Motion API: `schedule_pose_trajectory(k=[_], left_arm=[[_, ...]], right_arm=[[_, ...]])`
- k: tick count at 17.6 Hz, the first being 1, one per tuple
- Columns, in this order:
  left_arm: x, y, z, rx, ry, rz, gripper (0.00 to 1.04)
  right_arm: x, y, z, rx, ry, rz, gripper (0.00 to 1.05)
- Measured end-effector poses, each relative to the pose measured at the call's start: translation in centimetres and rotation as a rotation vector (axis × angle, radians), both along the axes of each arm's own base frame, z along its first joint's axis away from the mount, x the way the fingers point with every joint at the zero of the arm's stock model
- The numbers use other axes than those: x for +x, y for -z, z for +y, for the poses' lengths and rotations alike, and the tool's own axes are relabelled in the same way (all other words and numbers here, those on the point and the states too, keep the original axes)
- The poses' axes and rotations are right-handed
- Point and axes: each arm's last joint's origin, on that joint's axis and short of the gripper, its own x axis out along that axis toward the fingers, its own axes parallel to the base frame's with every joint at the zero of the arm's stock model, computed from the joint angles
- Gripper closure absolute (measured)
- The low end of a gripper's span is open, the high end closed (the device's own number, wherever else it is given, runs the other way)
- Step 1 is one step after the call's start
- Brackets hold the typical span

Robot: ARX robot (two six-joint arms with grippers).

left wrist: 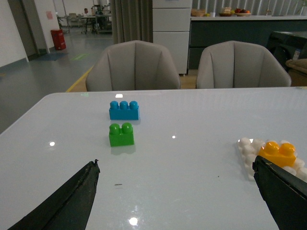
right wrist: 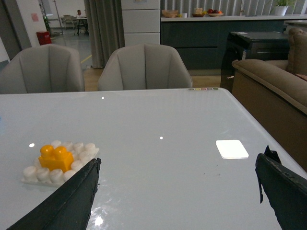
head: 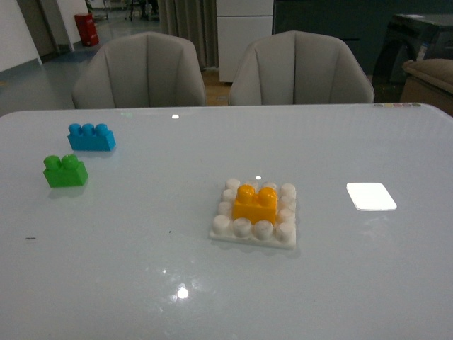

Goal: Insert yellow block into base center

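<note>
The yellow block (head: 255, 203) sits on the middle studs of the white base (head: 241, 230), near the table's centre. It also shows in the left wrist view (left wrist: 278, 153) on the base (left wrist: 247, 148), and in the right wrist view (right wrist: 56, 158) on the base (right wrist: 33, 173). Neither arm shows in the front view. My left gripper (left wrist: 175, 179) is open and empty, well above the table, with the base beside its one finger. My right gripper (right wrist: 177, 179) is open and empty, with the base beside its one finger.
A green two-stud brick (head: 65, 171) and a blue three-stud brick (head: 91, 137) stand at the table's left. A smooth bright white patch (head: 371, 196) lies right of the base. Two grey chairs (head: 138, 71) stand behind the far edge.
</note>
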Motion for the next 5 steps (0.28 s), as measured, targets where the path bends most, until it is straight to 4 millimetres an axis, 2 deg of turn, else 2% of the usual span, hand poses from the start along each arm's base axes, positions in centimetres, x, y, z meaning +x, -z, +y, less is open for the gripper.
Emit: schedule_pose_trajectory(k=[5], left_arm=[[0.0, 0.0, 0.0, 0.0, 0.0, 0.0, 0.07]], right_arm=[[0.0, 0.0, 0.0, 0.0, 0.0, 0.0, 0.06]])
